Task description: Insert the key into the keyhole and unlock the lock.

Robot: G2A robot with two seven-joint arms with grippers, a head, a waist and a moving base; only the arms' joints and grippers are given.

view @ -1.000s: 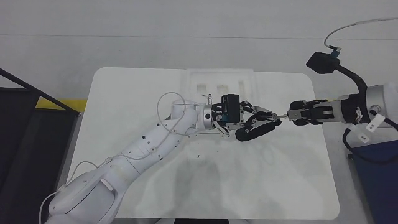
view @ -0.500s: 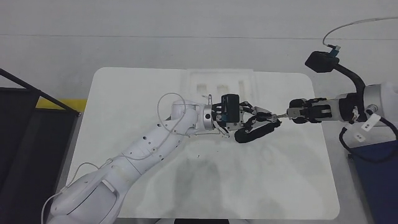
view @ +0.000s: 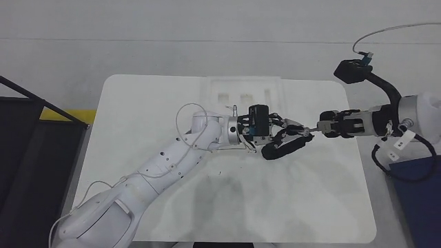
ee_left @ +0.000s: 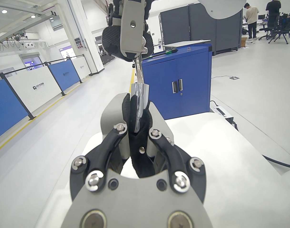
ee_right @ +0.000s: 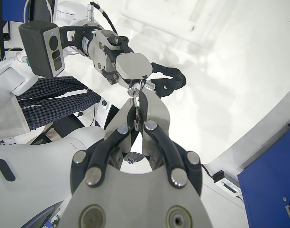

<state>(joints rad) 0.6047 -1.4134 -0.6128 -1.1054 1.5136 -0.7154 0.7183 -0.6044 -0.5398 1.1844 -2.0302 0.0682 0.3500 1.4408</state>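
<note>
- White tabletop (view: 158, 117) with rounded corners stands on a pale grey floor, with a white moulded foam tray (view: 244, 89) at its far edge.
- Left fingers (ee_left: 112, 113) are clamped on the black cable lock with a chrome cylinder head (ee_left: 140, 92). They hold it off the surface over the right half of the tabletop, and its black sleeved cable (ee_right: 173, 79) loops toward the near edge.
- Right fingers (ee_right: 156, 110) are pinched shut on the bow of the small silver metal key (ee_left: 139, 72). They come in from the right edge, with the blade in line with the cylinder.
- Key blade meets the keyhole end-on. Its tip looks entered, though I cannot tell how deep.
- Step in hand, as I judge it: insertion, nearly done, with the turn not yet made.
- Next move calls for a straight push along the cylinder's axis until the key seats. Then the right wrist twists while the left fingers keep the cylinder from spinning. Sideways drift would likely bind the blade.
</note>
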